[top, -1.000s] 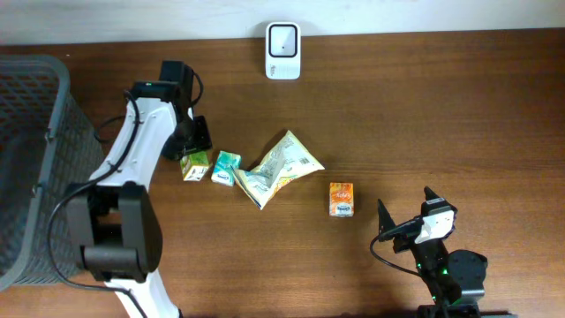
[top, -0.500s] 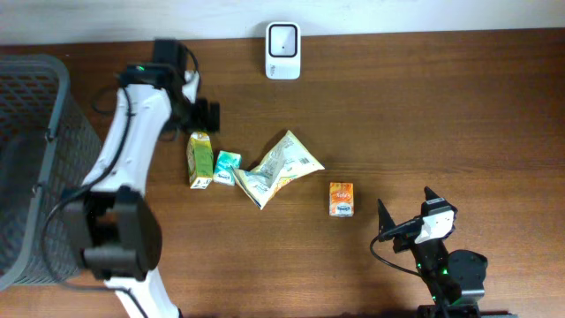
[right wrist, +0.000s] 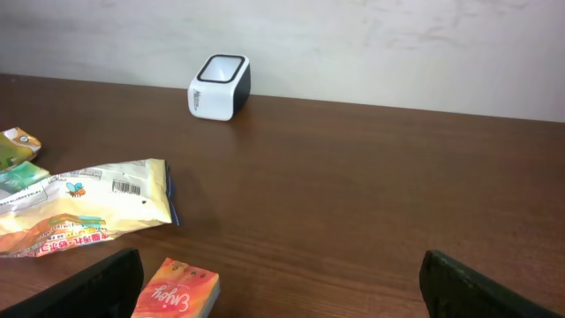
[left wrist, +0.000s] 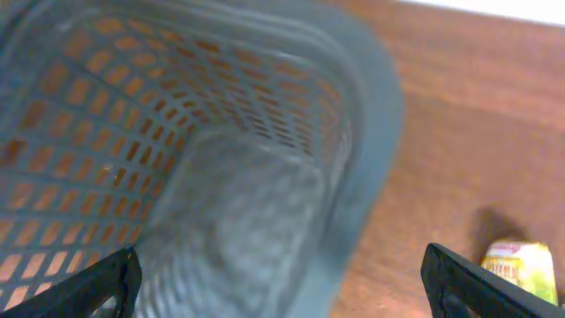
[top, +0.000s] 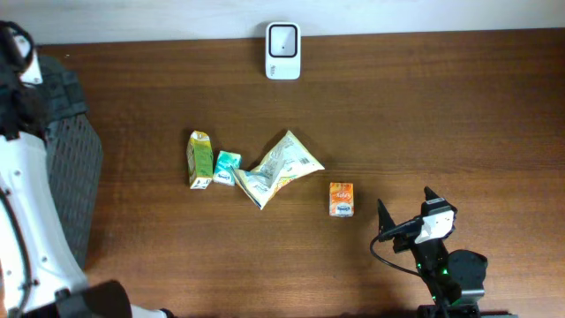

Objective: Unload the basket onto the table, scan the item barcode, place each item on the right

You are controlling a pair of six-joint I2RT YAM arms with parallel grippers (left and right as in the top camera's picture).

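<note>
Several items lie mid-table: a green carton (top: pixel 199 159) on its side, a small teal box (top: pixel 227 168), a yellow snack bag (top: pixel 279 167) with its barcode facing up, and an orange box (top: pixel 342 199). The white barcode scanner (top: pixel 283 39) stands at the back edge. My left gripper (left wrist: pixel 282 296) hangs open and empty over the grey basket (left wrist: pixel 221 150), with the green carton (left wrist: pixel 521 268) off to its right. My right gripper (top: pixel 405 208) rests open near the front edge, just right of the orange box (right wrist: pixel 177 290). From there, the scanner (right wrist: pixel 219 87) stands far ahead.
The grey mesh basket (top: pixel 79 159) fills the left end of the table, partly covered by my white left arm (top: pixel 22 203). In the right wrist view the snack bag (right wrist: pixel 88 212) lies to the front left. Bare wood spreads across the right half, with a pale wall behind.
My left gripper opened and let go of the green carton, which now lies flat beside the teal box. The left arm then swung far left over the basket. The right arm stayed still.
</note>
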